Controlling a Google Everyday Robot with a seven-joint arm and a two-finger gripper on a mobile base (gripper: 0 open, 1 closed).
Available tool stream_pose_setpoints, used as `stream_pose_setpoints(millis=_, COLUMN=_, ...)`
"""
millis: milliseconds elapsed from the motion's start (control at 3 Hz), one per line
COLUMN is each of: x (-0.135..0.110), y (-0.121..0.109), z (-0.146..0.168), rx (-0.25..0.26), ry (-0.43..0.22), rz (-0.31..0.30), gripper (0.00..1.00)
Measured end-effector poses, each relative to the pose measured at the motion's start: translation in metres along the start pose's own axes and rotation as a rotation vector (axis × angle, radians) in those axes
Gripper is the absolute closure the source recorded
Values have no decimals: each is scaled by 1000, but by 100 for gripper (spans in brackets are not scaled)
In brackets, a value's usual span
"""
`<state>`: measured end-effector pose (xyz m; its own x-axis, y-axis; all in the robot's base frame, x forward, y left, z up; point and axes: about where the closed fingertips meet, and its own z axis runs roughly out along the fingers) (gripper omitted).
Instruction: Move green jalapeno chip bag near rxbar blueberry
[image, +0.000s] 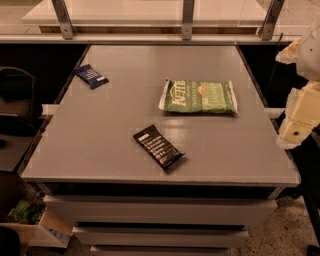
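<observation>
Snacks lie on the table (100, 130): green jalapeno chip bag (200, 97) right of middle, rxbar blueberry (91, 76) well apart at the back left. The gripper (300, 117) hangs beside the right edge; it's open.

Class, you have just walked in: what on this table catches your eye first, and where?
The green jalapeno chip bag lies flat, right of the middle of the table. A black striped bar wrapper lies near the front edge; the rxbar blueberry sits far left. The gripper hangs beyond the right edge, apart from all three.
</observation>
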<state>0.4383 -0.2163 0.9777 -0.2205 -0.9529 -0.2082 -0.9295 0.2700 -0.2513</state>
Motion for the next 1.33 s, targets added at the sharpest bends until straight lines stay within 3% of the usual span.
stream_pose_setpoints(millis=333, x=0, y=0, z=0, rx=1, ry=0, rz=0, gripper=0)
stream_pose_setpoints(millis=667, x=-11, y=-17, z=13, rx=5, ry=-15, rz=-39, gripper=0)
stream_pose_setpoints(millis=1333, x=-44, y=-73, z=65, rx=14, ry=-22, rz=-252, gripper=0)
